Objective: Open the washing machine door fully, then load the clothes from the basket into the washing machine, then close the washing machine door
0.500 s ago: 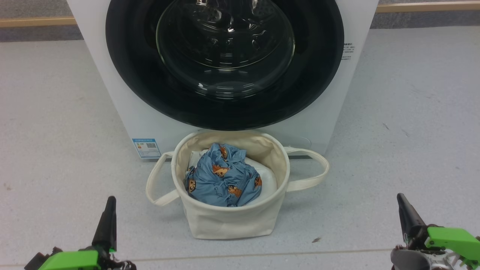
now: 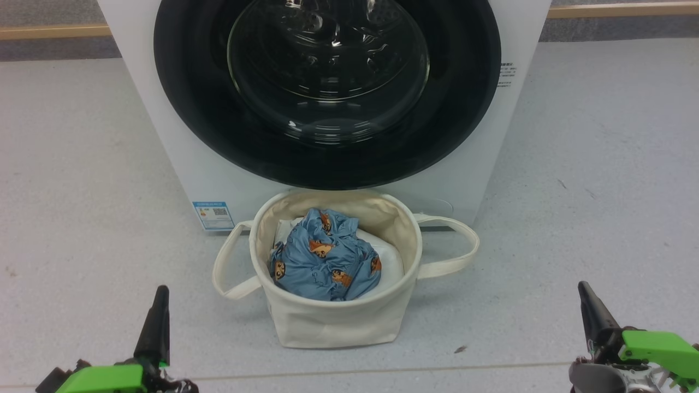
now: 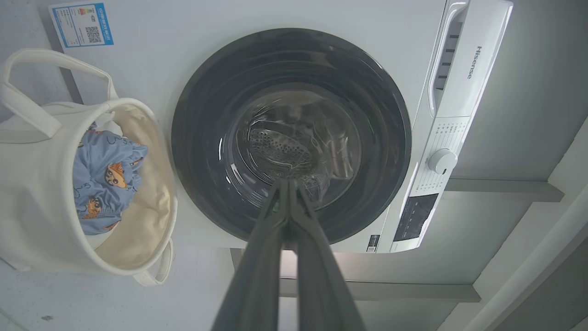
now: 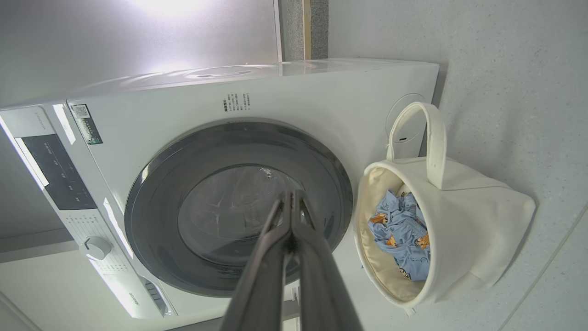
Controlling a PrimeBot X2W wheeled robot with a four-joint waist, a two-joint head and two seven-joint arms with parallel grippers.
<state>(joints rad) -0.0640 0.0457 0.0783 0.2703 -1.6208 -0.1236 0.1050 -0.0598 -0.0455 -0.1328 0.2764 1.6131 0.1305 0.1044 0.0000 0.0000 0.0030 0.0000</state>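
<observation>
The white washing machine (image 2: 164, 136) stands ahead with its round black-rimmed door (image 2: 327, 93) flat against the front. On the floor just before it sits the cream basket (image 2: 333, 322), holding the light-blue clothes (image 2: 325, 262) printed with orange figures. At the lower left my left gripper (image 2: 161, 292) rests shut and empty, well left of the basket. Low at the right, my right gripper (image 2: 583, 288) is also shut and empty. Both wrist views look along closed fingertips at the door (image 3: 289, 138) (image 4: 239, 207), with the basket (image 3: 41, 216) (image 4: 477, 230) to one side.
Grey speckled floor (image 2: 600, 191) lies open on both sides of the machine. A wooden skirting strip (image 2: 622, 10) runs along the far wall. A blue label (image 2: 213, 214) marks the machine's lower left corner. The control panel and dial (image 3: 442, 161) sit beside the door.
</observation>
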